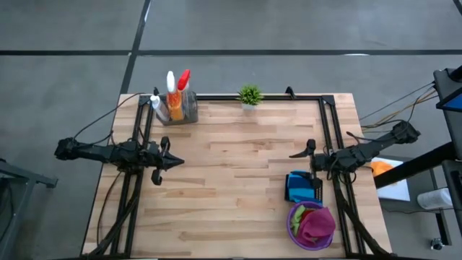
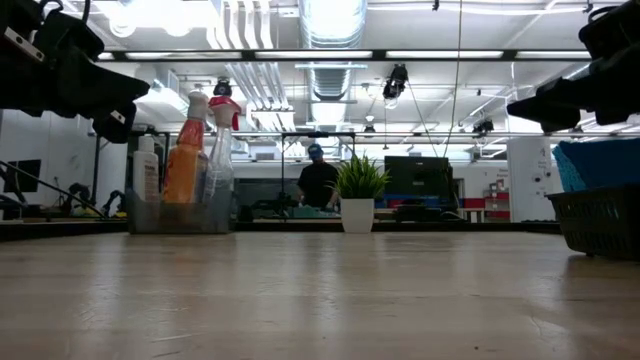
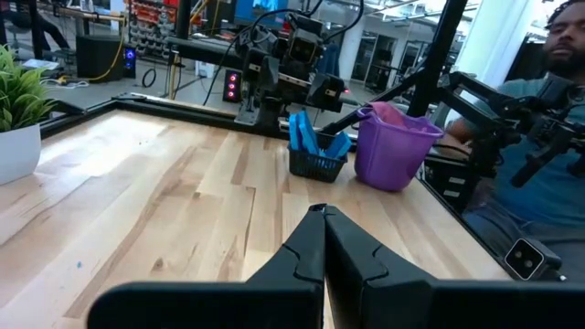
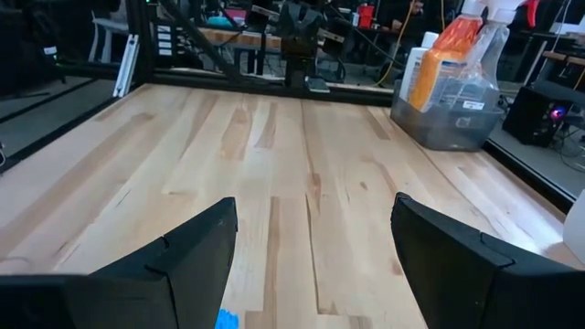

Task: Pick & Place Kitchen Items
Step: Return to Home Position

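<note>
The left gripper, clenched empty, hangs at the pale wooden table's nine o'clock. The right gripper, released wide, hangs at three, beside a black mesh bin.

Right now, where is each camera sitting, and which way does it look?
High view: above the table, looking straight down; left gripper and right gripper show.
Low view: at tabletop height, looking across at the plant; left arm and right arm hang from above.
Left wrist view: on the left arm, facing the black bin; its shut gripper shows.
Right wrist view: on the right arm, facing the spray bottles; its open gripper shows.
Shared: high and low both show the plant.
</note>
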